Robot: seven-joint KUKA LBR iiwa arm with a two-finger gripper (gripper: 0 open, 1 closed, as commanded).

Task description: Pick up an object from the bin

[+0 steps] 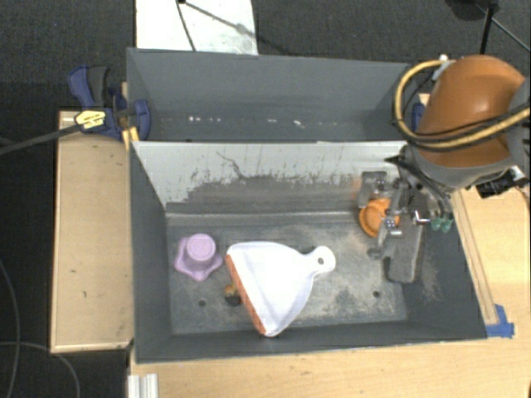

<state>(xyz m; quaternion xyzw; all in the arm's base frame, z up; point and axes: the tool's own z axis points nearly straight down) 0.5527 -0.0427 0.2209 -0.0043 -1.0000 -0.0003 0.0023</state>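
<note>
My gripper [399,257] hangs low over the right end of the bin floor, near the right wall. A small orange rounded thing [371,216] sits right against the gripper's left side, close to the back wall; whether it is held I cannot tell. Further left, in the middle of the floor, lies a white scoop [272,287] with an orange rim and a short round handle pointing toward the gripper.
A lilac cup-shaped piece [198,256] stands at the left of the floor. A small dark and orange bit [231,295] lies just beside the scoop's left edge. The arm's orange dome and yellow cables overhang the bin's right back corner.
</note>
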